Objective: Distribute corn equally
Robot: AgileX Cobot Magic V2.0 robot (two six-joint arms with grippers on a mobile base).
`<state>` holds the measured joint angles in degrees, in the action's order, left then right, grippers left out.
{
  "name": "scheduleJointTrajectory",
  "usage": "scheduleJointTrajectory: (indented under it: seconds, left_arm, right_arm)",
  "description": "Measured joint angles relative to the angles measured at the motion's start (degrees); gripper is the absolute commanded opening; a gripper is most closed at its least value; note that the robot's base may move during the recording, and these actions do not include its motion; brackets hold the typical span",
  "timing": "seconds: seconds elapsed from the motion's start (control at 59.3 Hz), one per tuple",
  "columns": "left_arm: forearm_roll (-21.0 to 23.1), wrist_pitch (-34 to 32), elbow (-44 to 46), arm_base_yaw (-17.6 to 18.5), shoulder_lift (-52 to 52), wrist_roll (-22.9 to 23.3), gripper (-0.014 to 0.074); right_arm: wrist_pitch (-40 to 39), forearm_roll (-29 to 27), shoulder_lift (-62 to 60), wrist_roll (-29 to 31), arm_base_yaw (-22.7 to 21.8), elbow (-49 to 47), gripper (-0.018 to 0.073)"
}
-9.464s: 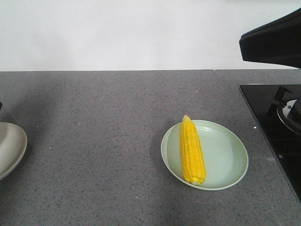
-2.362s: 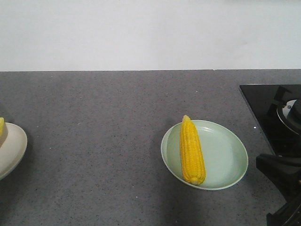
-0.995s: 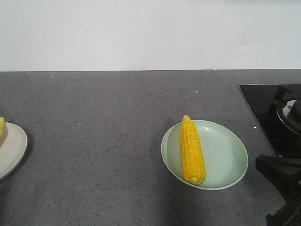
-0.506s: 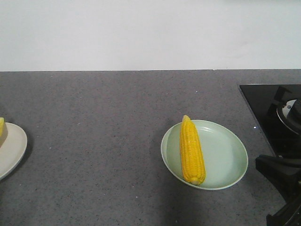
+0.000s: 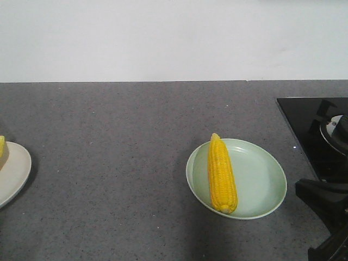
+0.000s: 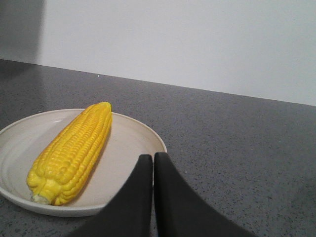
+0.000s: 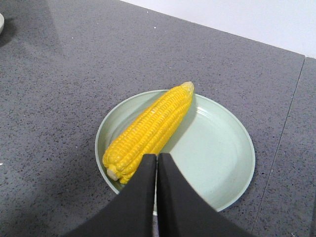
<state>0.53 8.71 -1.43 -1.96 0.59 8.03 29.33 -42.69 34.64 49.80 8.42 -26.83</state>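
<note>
Right gripper (image 7: 156, 160) closed right of green plate

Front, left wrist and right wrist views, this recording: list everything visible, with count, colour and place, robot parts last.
corn: two, bright yellow; one on the green plate, one on the cream plate
green plate: one, pale green, on the countertop right of centre
cream plate: one, off-white, at the left edge of the front view
countertop: one, speckled dark grey
stove: one, black, far right
wall: white, behind the countertop
left pincer: black, shut, empty, over the cream plate's rim
right pincer: black, shut, empty, right of the green plate
</note>
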Motion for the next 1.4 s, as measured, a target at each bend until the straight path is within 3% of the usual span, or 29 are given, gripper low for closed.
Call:
scheduleJointTrajectory:
  seconds: [1.113,1.4]
  left_arm:
    - [0.0,0.0,0.0,0.0,0.0,-0.05,-0.0007]
    - [0.0,0.0,0.0,0.0,0.0,-0.05,-0.0007]
  right_arm:
    - [0.0,0.0,0.0,0.05,0.0,0.0,-0.0006]
    - [-0.25,6.95,-1.18,-2.26,0.0,0.0,-0.0006]
